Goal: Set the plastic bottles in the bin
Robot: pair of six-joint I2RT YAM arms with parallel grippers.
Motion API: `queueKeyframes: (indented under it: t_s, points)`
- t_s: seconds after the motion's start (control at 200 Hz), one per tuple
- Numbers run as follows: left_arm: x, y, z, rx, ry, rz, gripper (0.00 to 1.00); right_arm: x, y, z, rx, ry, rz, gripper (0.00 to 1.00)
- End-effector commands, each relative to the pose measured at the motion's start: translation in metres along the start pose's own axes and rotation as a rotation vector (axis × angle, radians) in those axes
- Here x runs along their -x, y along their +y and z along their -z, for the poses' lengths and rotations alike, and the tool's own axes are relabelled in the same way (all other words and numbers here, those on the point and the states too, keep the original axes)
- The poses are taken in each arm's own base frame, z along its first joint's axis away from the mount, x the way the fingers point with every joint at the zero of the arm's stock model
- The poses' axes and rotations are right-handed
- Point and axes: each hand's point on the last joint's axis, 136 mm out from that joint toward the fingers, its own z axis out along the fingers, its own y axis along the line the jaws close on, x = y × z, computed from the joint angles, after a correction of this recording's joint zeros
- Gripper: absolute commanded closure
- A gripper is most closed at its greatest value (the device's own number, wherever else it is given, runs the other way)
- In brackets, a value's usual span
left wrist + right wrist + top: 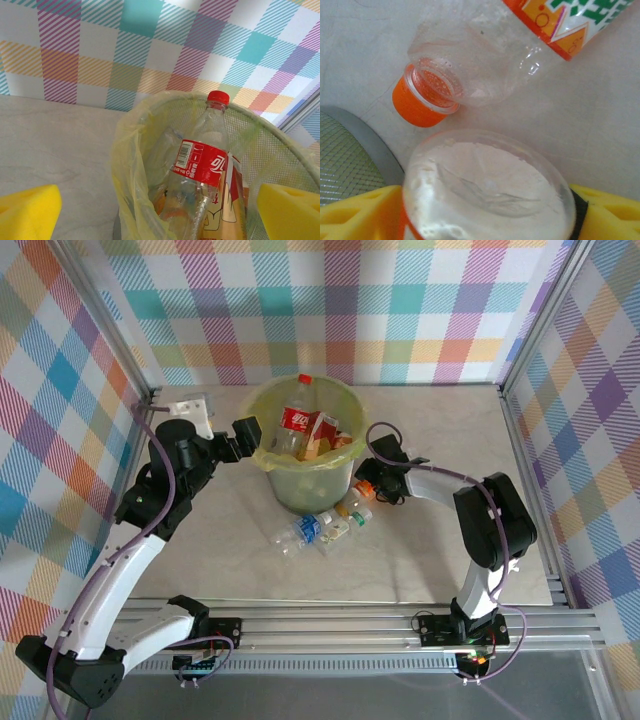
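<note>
top view: the left arm [120,570] is shown rising from the near rail and bent at the elbow, so that the left gripper [243,435] is held just beside the left rim of the bin [310,490]. the right arm [490,520] is shown folded inward, with the right gripper [368,483] placed low at the table [200,560], just beside the right foot of the bin. the bin is round, with a pale green mesh wall, and is lined with a crinkled, translucent yellow-green bag [127,170]. several bottles are contained in it, among them a red-labelled bottle [202,165] of clear plastic with a red cap, standing near upright. the table is pale, matt and faintly veined. left wrist view: the jaws are seen spread wide, the yellow foam pads [27,212] lying at the two lower corners, with the bin's rim beyond the gap. right wrist view: the rounded, dimpled base of a clear bottle [490,185] is framed between the right gripper's pads, which stand partly spread and close against its sides; whether it is actually clamped cannot be told. just beyond it an orange-capped bottle [470,55] is seen lying on its side, with its cap toward the bin's grey base. more loose bottles [320,528] are clustered on the table, near the bin's front.
</note>
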Motion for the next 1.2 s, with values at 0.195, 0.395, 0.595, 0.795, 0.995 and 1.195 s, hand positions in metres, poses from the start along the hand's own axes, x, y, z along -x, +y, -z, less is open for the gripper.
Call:
queueKeyframes:
  t_s: [0.195, 0.395, 0.595, 0.795, 0.995, 1.195]
  points:
    - [0.002, -0.006, -0.003, -0.021, -0.005, -0.015, 0.00, 0.011, 0.012, 0.000, 0.063, -0.041, -0.054, 0.39]
    - [0.002, -0.004, -0.004, -0.014, -0.003, -0.014, 0.00, 0.019, 0.019, 0.011, 0.091, -0.072, -0.047, 0.45]
    - [0.003, -0.005, -0.003, -0.018, -0.003, -0.010, 0.00, 0.029, 0.026, 0.035, 0.128, -0.123, -0.032, 0.46]
    - [0.002, -0.009, -0.003, -0.040, 0.002, -0.008, 0.00, 0.042, 0.031, 0.069, 0.154, -0.191, 0.003, 0.48]
    - [0.003, -0.012, -0.002, -0.054, 0.007, -0.006, 0.00, 0.055, 0.029, 0.111, 0.157, -0.276, 0.044, 0.49]
    - [0.001, -0.011, -0.003, -0.052, 0.013, -0.004, 0.00, 0.068, 0.018, 0.162, 0.134, -0.384, 0.100, 0.50]
